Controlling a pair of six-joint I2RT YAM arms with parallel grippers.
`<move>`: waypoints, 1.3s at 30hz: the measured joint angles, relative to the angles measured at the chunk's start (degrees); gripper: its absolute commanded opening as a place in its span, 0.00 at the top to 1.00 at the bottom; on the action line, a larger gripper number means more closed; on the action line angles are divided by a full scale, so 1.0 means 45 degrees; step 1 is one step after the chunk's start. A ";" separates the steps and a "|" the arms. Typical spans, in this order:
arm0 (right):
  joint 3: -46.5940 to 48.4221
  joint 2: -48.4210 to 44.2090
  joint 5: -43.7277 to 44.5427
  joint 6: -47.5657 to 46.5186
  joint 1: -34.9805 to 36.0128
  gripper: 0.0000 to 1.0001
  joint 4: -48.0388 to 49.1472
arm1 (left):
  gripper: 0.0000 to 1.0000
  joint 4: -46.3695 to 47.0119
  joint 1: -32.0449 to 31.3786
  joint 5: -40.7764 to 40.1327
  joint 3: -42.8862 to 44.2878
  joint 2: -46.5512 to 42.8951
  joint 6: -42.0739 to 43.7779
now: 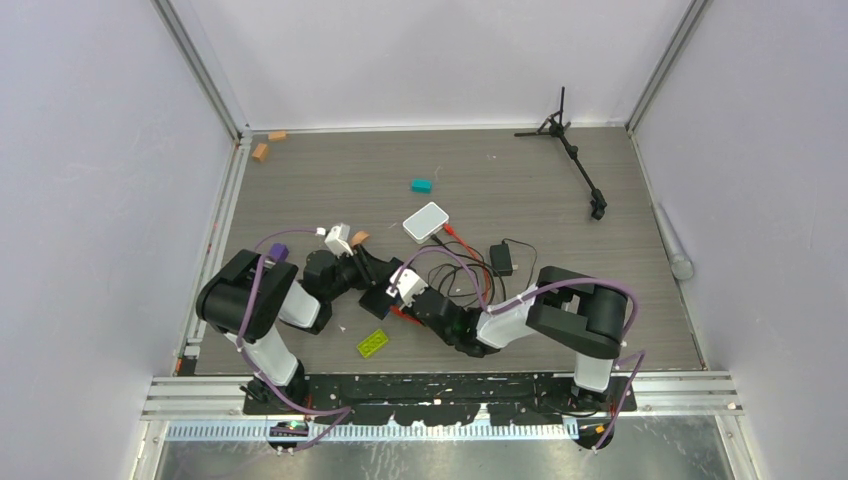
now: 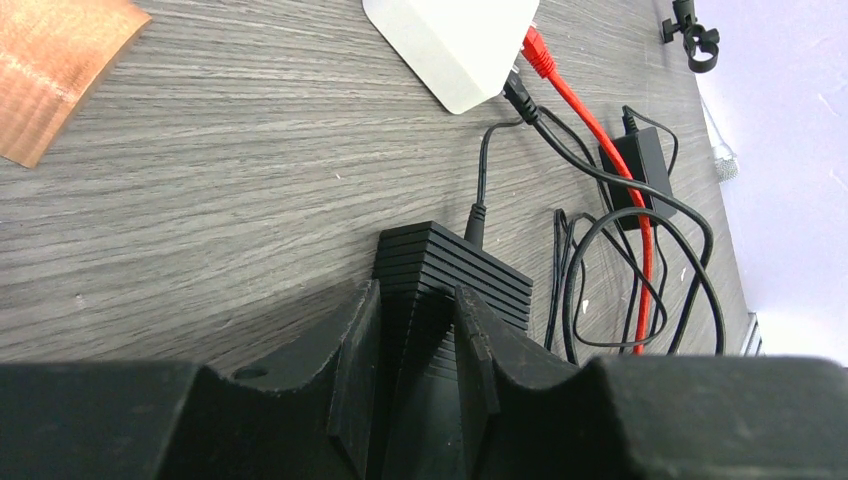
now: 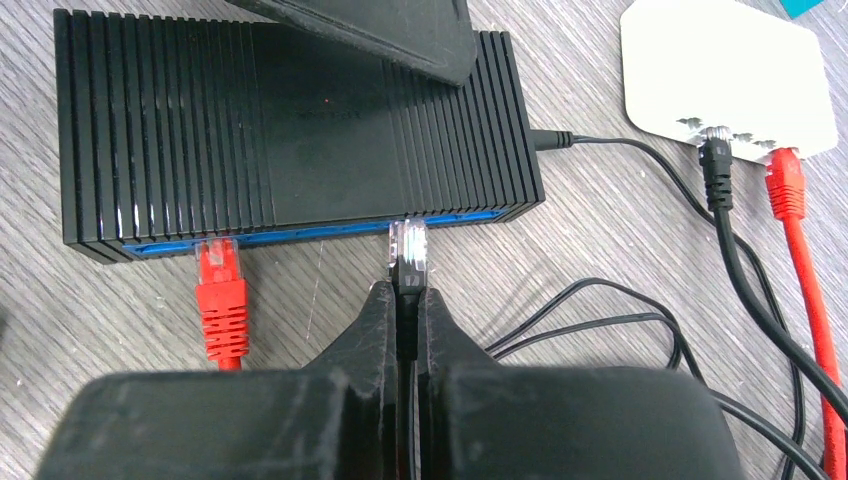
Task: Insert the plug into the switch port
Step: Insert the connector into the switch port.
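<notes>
Looking through the right wrist camera, I saw the right gripper (image 3: pixel 408 300) with its fingers pressed together on the plug (image 3: pixel 408 245), pinching it just behind its clear tip. The plug stuck out at 12 o'clock from the fingertips, and its tip touched the blue port face of the black ribbed switch (image 3: pixel 290 130). I could not tell whether it was seated in a port or only at the mouth.

At 9 o'clock from it, a second red plug (image 3: pixel 220 280) sat in another port of the same face, apart from my fingers. Loose black wires (image 3: pixel 620 320) looped on the table (image 1: pixel 500 170) at 3 o'clock of the gripper, beside the plug's line to the port and not across it.

Beyond the port face, the left gripper (image 2: pixel 415 305) clamped the switch, with one finger on either side of its ribbed body. In the right wrist view, one of those fingers (image 3: pixel 370 30) lay over the switch's top at 12 o'clock.

Farther out, at 2 o'clock from the switch, lay a white box (image 3: pixel 730 70), with a black lead (image 3: pixel 717 165) and a red cable (image 3: pixel 786 185) plugged side by side into its near edge. In the top view, a black power brick (image 1: pixel 501 259) lay at 4 o'clock from that box, a teal block (image 1: pixel 421 185) at 12 o'clock, and a small black tripod (image 1: pixel 570 150) at 2 o'clock, near the far right corner.
</notes>
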 measured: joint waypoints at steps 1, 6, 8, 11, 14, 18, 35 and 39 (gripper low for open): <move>-0.0015 0.0010 -0.0019 -0.0019 -0.0010 0.99 0.0063 | 0.68 0.0019 0.0000 0.0000 0.0000 0.0019 0.0005; -0.0034 -0.0010 -0.0427 -0.0219 -0.0131 1.00 0.0068 | 0.68 0.0034 0.0000 -0.0083 0.0019 0.0019 0.0019; 0.0024 -0.0121 -0.0743 -0.0311 -0.0243 0.99 -0.0209 | 0.67 0.0034 -0.0029 -0.0126 0.0019 0.0019 0.0034; 0.0185 -0.0287 -0.1195 -0.0457 -0.0423 0.99 -0.0767 | 0.68 0.0049 -0.0063 -0.0189 0.0019 0.0019 0.0044; 0.0418 -0.0500 -0.1880 -0.0529 -0.0714 1.00 -0.1564 | 0.67 0.0058 -0.0092 -0.0223 0.0019 0.0019 0.0063; 0.0918 -0.0680 -0.2628 -0.0573 -0.1035 1.00 -0.2822 | 0.68 0.0068 -0.0107 -0.0248 0.0024 0.0019 0.0078; 0.1608 -0.1297 -0.3619 -0.0160 -0.1282 1.00 -0.5333 | 0.57 -0.1763 -0.0277 -0.0117 0.0471 -0.0641 0.0359; 0.1141 -0.1389 -0.3444 0.0160 -0.1282 1.00 -0.4920 | 0.56 -0.2225 -0.0117 -0.0005 0.0738 -0.0661 0.0418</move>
